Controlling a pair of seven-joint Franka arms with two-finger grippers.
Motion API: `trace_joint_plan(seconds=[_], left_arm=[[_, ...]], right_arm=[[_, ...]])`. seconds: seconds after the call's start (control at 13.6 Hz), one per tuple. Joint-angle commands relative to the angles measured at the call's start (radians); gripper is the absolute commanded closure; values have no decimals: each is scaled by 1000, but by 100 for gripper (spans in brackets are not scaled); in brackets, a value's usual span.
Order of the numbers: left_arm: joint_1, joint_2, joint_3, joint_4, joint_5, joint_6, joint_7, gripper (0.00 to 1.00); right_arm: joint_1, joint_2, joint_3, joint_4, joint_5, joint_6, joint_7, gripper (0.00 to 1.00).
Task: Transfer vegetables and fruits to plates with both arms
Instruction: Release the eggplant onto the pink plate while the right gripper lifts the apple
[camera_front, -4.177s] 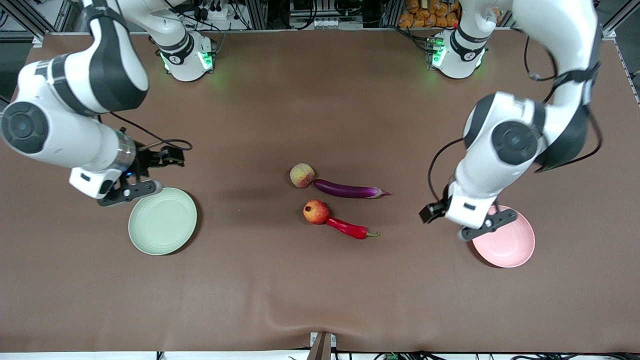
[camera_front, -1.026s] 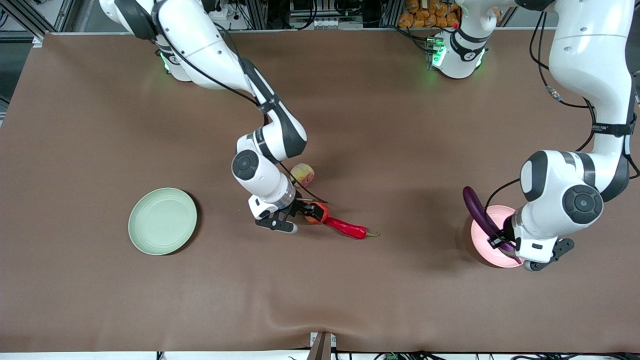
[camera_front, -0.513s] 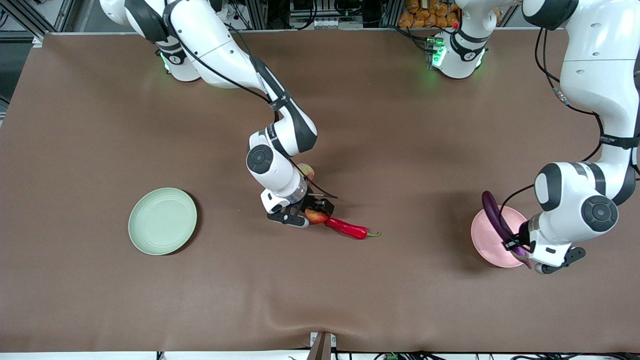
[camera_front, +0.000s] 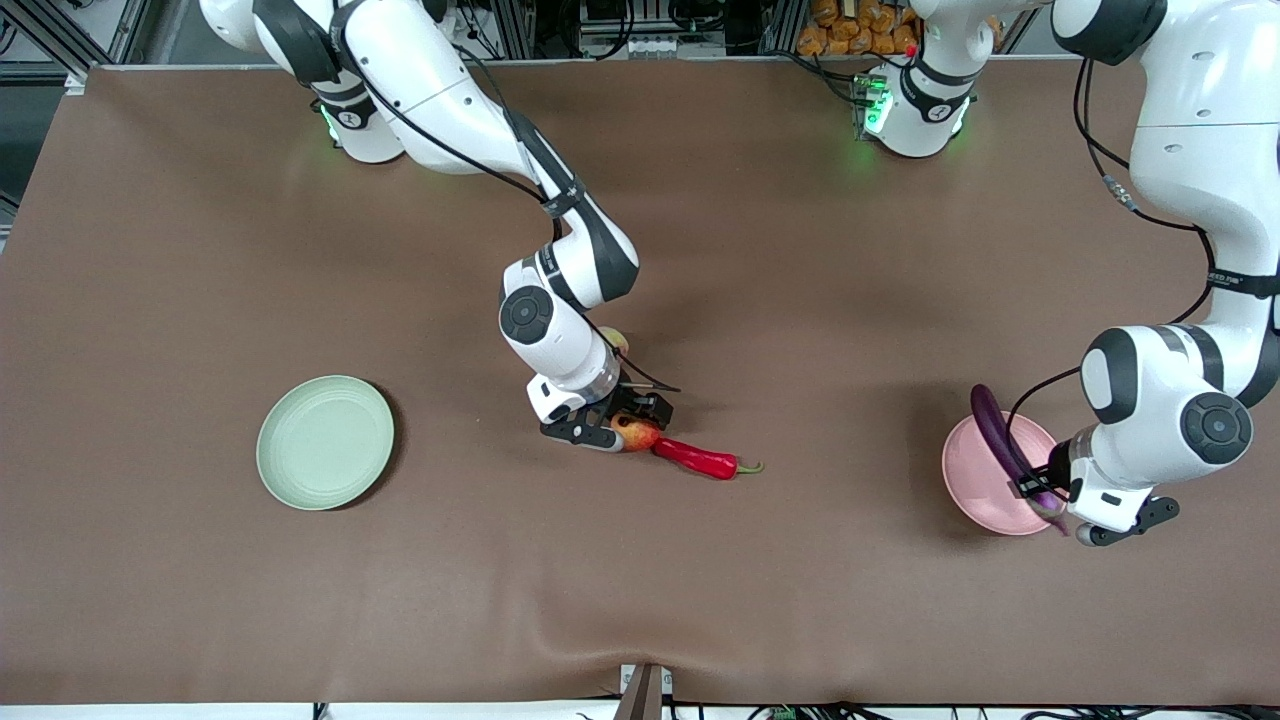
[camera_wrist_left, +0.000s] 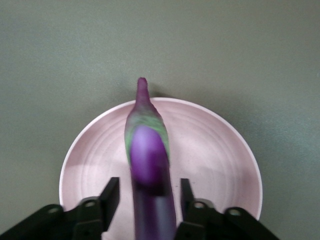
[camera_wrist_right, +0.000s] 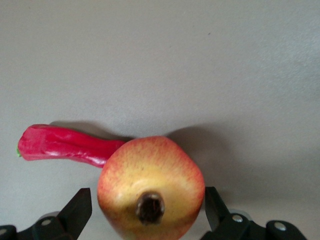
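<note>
The purple eggplant (camera_front: 1003, 445) slants over the pink plate (camera_front: 970, 478), its stem end toward the plate (camera_wrist_left: 210, 150). My left gripper (camera_front: 1045, 495) is open, with a finger on each side of the eggplant (camera_wrist_left: 146, 145) and a gap at both. My right gripper (camera_front: 630, 425) is down at the table, open around the red-orange pomegranate (camera_front: 637, 433); its fingers (camera_wrist_right: 80, 205) flank the fruit (camera_wrist_right: 150, 175). The red chili (camera_front: 700, 460) lies against the pomegranate. The peach (camera_front: 617, 340) is mostly hidden by the right arm. The mint green plate (camera_front: 325, 442) holds nothing.
The brown table cover (camera_front: 800, 250) spreads wide around the plates. The two arm bases (camera_front: 365, 120) stand along the edge farthest from the front camera. A ripple in the cover shows at the nearest edge (camera_front: 640, 640).
The left gripper's jaws have come apart from the eggplant over the pink plate. The right gripper has shifted and settled around the pomegranate.
</note>
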Motion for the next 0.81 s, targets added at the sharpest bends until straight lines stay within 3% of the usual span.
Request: trace_joint_plan(seconds=[0.0, 0.22, 0.44, 0.51, 0.59, 0.66, 0.73], left_arm=[[12, -1, -10, 10, -26, -3, 27, 0], [-7, -11, -33, 10, -52, -12, -55, 0], [-19, -22, -122, 10, -59, -35, -275, 0], [-30, -22, -146, 10, -57, -38, -357, 0], [-50, -22, -159, 10, -57, -40, -429, 0], [-85, -22, -162, 10, -58, -38, -494, 0], [-118, -22, -162, 10, -59, -40, -568, 0]], right_arm=[[-6, 10, -5, 14, -25, -5, 23, 0], [-11, 12, -5, 17, -24, -3, 26, 0], [-9, 15, -5, 17, -24, -3, 29, 0], [-12, 14, -5, 17, -24, -3, 27, 20], [-17, 10, -5, 17, -21, -5, 32, 49], [-36, 6, -5, 15, -18, -10, 29, 66], [-46, 4, -4, 15, -18, -16, 24, 71]])
